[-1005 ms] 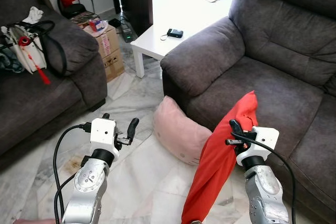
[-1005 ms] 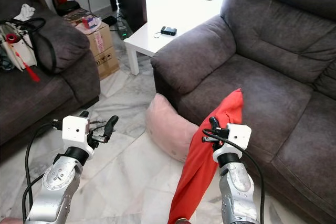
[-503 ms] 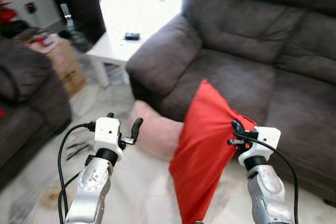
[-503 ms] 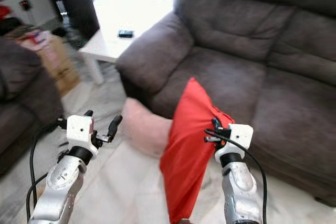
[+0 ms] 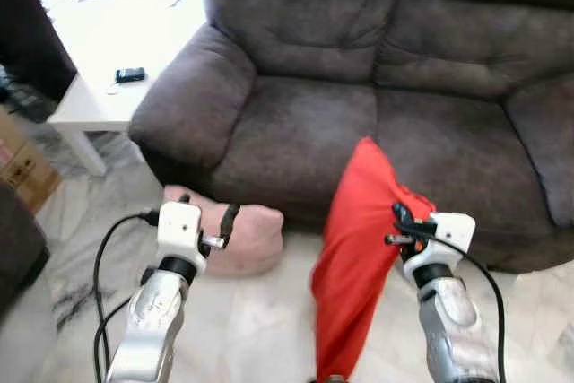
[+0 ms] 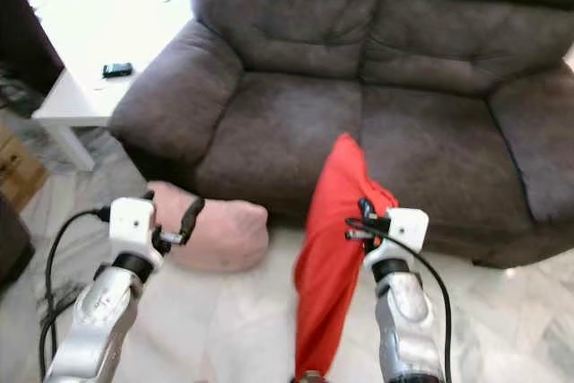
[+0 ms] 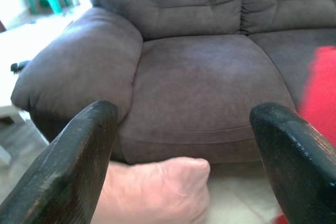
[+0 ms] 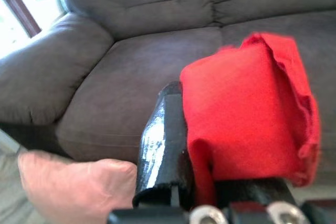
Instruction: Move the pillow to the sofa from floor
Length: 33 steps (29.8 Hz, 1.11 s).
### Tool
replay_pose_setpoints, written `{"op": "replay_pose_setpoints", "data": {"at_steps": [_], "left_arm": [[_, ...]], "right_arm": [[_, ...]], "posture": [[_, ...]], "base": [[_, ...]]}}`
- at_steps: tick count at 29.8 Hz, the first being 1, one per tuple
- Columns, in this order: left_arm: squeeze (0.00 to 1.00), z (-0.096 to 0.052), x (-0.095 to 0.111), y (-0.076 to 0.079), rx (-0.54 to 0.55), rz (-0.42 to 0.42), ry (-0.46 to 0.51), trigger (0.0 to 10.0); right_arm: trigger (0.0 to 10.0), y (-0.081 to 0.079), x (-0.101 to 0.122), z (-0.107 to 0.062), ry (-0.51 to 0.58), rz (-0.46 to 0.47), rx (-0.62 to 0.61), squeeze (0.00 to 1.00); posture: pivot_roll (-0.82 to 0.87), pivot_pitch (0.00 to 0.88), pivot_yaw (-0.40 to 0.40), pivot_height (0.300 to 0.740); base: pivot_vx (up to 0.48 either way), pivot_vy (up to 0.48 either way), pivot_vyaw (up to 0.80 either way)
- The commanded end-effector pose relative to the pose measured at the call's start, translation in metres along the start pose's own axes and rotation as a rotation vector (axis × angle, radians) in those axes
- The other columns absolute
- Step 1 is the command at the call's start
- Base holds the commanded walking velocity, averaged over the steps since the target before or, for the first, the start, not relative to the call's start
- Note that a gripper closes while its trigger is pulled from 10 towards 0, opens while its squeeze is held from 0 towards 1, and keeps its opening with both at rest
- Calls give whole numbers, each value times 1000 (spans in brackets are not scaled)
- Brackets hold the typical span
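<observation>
with its fingers clamped on one corner, the right gripper (image 5: 401, 226) lets the red pillow (image 5: 357, 257) hang free of the floor, facing the sofa (image 5: 359, 123) seat for the drop. the left gripper (image 5: 208, 220) idles wide open above a pink pillow (image 5: 242, 238).

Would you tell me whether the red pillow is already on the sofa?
Not yet: the red pillow hangs from the shut right gripper, before the sofa.
</observation>
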<state>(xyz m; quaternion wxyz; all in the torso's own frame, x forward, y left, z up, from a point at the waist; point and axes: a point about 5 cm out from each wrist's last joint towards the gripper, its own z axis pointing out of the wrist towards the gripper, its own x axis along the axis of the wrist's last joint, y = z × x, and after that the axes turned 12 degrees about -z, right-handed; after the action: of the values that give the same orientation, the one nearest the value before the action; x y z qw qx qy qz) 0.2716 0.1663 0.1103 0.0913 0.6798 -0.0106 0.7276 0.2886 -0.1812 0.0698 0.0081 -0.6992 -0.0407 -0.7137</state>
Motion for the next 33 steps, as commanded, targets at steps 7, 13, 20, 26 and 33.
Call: {"op": "replay_pose_setpoints", "data": {"at_steps": [7, 13, 20, 26, 33], "left_arm": [[0, 0, -2, 4, -10, -7, -9, 10000], [0, 0, -3, 4, -10, -6, -9, 10000], [0, 1, -3, 4, -10, -6, -9, 10000], [0, 1, -3, 4, -10, -6, -10, 10000], [0, 1, -3, 4, -9, -5, -11, 10000]], "right_arm": [[10000, 11, 24, 7, 123, -48, -52, 0], [10000, 23, 24, 7, 115, -87, -133, 0], [10000, 48, 24, 5, 76, -185, -272, 0], [10000, 72, 20, 0, 8, -328, -429, 0], [10000, 97, 15, -13, -52, -446, -601, 0]], "posture": [[-7, 108, -1, 740], [-9, 102, -1, 740], [-10, 97, -2, 740], [-13, 100, -1, 740], [-11, 103, 0, 740]], "base": [[0, 0, -527], [0, 0, 0], [0, 0, 0], [0, 0, 0], [0, 0, 0]]}}
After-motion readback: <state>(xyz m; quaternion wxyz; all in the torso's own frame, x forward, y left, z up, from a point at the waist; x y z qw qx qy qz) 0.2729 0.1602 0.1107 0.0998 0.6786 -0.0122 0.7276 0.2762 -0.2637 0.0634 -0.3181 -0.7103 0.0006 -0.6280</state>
